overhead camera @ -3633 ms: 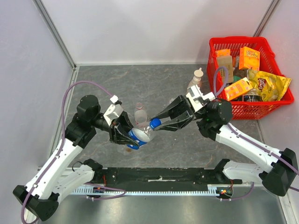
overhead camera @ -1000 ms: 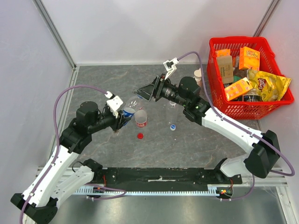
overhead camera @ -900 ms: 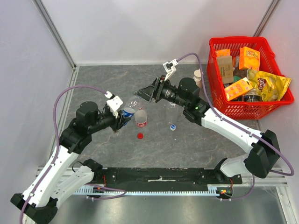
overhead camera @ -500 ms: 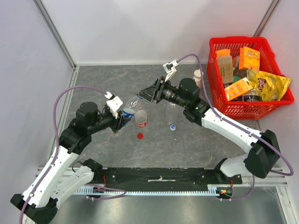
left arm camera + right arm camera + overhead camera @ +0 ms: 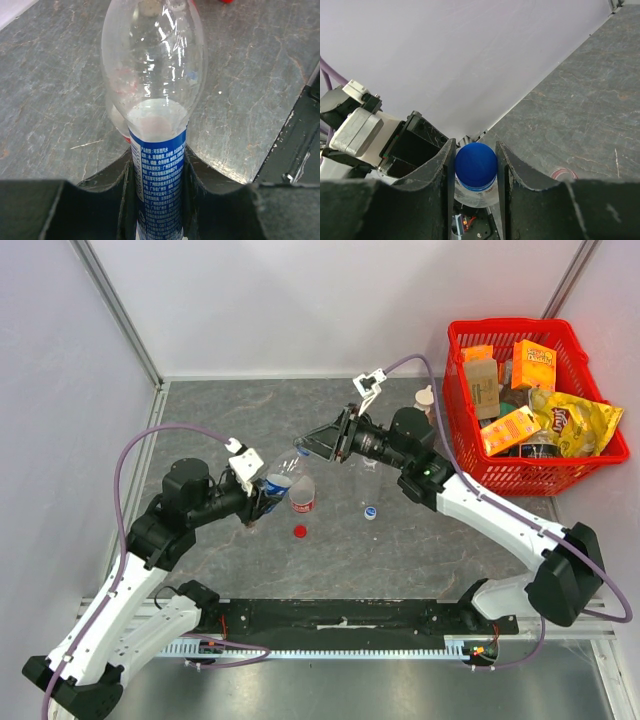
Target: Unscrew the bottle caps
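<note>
The blue-label bottle (image 5: 281, 472) is held off the counter (image 5: 220, 420), left of centre in the overhead view. Its long axis slants from lower left up to upper right. The left hand (image 5: 262, 492) is clamped on the labelled lower body. The neck points away from it, straight at the right hand (image 5: 312, 446), which comes in from the upper right along the same line. In the right wrist view the blue cap (image 5: 476, 166) sits end-on between that hand's fingers, which seem pressed against both of its sides. The cap's axis therefore looks lined up with the right wrist, so a roll of that wrist should turn the cap while the left hand braces the bottle. A red-label bottle (image 5: 300, 495) stands just beside.
</note>
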Motion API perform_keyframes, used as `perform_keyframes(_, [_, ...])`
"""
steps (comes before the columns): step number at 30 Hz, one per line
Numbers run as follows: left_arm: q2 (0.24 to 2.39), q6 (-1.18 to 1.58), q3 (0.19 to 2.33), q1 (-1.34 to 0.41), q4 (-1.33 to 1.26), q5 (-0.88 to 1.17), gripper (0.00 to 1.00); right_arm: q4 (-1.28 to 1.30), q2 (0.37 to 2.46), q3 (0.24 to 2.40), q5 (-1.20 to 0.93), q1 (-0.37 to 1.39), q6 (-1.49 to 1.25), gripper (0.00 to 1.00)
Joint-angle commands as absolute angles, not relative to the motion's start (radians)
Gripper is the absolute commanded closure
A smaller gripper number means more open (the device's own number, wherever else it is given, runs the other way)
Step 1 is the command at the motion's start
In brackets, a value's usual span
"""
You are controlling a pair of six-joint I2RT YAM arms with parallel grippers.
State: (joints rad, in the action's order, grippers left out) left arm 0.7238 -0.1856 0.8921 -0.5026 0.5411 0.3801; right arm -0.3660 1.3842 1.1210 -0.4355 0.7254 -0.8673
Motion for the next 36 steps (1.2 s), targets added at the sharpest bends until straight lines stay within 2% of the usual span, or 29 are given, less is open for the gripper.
perform_keyframes(1, [0.719, -0.198, 0.936, -0.503, 0.529, 0.509, 0.82, -0.431, 1.299, 1.103, -0.48, 0.719, -0.786, 1.0])
perform_keyframes(10, [0.749, -0.169, 0.965, -0.503, 0.528, 0.739, 0.82, -0.466, 1.229, 1.074, -0.578, 0.713, -0.692, 1.0])
perform_keyframes(14, [0.765, -0.192, 0.971, -0.503, 0.526, 0.911, 0.82, -0.482, 1.186, 1.058, -0.598, 0.712, -0.66, 1.0])
perform_keyframes(18, [0.765, -0.206, 0.956, -0.503, 0.491, 1.083, 0.82, -0.457, 1.154, 1.054, -0.581, 0.709, -0.629, 1.0])
perform_keyframes(23, [0.741, -0.14, 0.913, -0.503, 0.356, 1.199, 0.8, -0.373, 1.134, 1.058, -0.528, 0.71, -0.582, 1.0])
perform_keyframes(30, [0.67, 0.09, 0.792, -0.503, -0.021, 1.215, 0.8, -0.253, 1.094, 0.997, -0.456, 0.709, -0.499, 1.0])
perform_keyframes(36, [0.603, 0.161, 0.704, -0.505, -0.176, 1.034, 0.79, -0.141, 1.066, 0.91, -0.425, 0.707, -0.423, 1.0])
